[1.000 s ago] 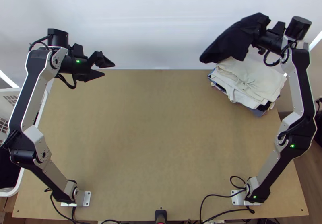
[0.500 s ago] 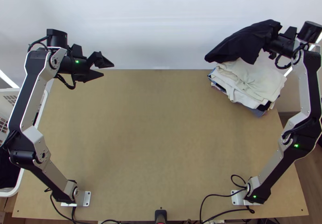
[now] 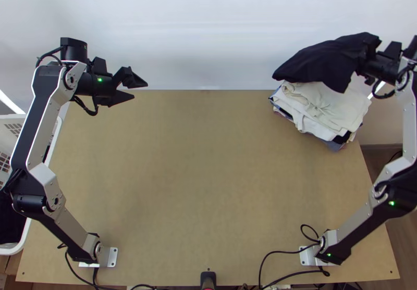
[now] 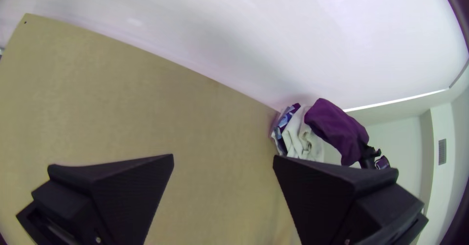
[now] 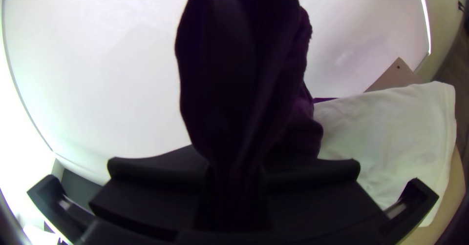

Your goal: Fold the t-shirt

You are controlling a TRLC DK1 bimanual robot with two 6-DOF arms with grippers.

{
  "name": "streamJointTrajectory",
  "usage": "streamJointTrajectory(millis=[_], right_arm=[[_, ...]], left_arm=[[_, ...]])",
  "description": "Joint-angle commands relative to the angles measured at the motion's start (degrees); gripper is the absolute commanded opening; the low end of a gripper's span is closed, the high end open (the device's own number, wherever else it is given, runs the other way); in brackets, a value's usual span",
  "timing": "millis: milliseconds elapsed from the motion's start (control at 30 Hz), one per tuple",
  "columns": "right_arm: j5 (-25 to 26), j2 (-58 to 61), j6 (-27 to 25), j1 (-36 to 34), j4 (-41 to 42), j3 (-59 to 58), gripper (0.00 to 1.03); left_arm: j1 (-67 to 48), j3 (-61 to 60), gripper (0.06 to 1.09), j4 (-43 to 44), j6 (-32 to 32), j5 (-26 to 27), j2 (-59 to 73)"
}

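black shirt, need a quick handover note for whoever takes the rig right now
Left gripper: open, nothing in it, at the table's far left.
Right gripper: shut on one end of the shirt, at the far right.
Shirt: hanging gathered, its free part over the far side of the pile of cloths; can't tell if it touches.
Done: shirt is gripped. Can't tell if it is folded inside the bunch.
Left: lay it down, probably on the pile if folded, otherwise on the table to fold, then let go.
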Motion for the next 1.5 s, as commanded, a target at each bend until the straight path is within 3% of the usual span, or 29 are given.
streamJointTrajectory(millis=[0,233,633,667,767,800,933,1033,1200,1267,1367,1467], right_arm=[[-0.5,-3.6,-4.1,-1.1,0.5,-4.8,0.03],[0.8,-5.0,-10.5,-1.3,0.0,-13.0,0.03],[6.8,-3.5,-15.9,-2.5,1.4,-17.3,0.03],[7.6,-3.2,-16.3,-2.8,1.7,-17.3,0.13],[8.5,-2.7,-16.4,-4.1,2.3,-17.2,0.73],[8.9,-2.5,-16.5,-4.7,2.5,-17.1,0.84],[10.1,-1.9,-17.2,-7.1,2.5,-16.9,0.98],[11.3,-2.0,-17.7,-9.6,2.5,-17.3,0.98],[22.8,-4.0,-18.4,-12.1,6.7,-18.5,0.98],[24.6,-7.2,-18.3,-12.3,10.9,-20.1,0.98],[25.8,-12.9,-19.1,-9.7,19.9,-23.9,0.98],[30.1,-16.8,-25.2,-3.5,23.4,-26.5,0.98]], left_arm=[[-0.5,-0.8,1.05,0.0,0.5,0.1,-2.0],[-0.7,-0.8,1.05,0.1,0.4,0.1,-1.9],[0.0,-1.1,1.05,-0.1,0.8,0.1,-2.0],[0.0,-1.1,1.05,-0.1,0.8,0.1,-2.0],[0.0,-1.1,1.05,-0.1,0.8,0.1,-2.0],[0.0,-1.1,1.05,-0.1,0.8,0.1,-1.9],[0.0,-1.1,1.05,-0.1,0.8,0.1,-2.0],[0.0,-1.1,1.05,-0.1,0.8,0.1,-2.1],[0.2,-1.0,1.05,-0.1,0.8,0.1,-2.1],[0.3,-1.0,1.05,-0.1,0.8,0.1,-2.2],[0.3,-0.8,1.05,-0.1,0.7,0.1,-2.2],[0.4,-0.5,1.05,-0.1,0.7,0.1,-2.1]])
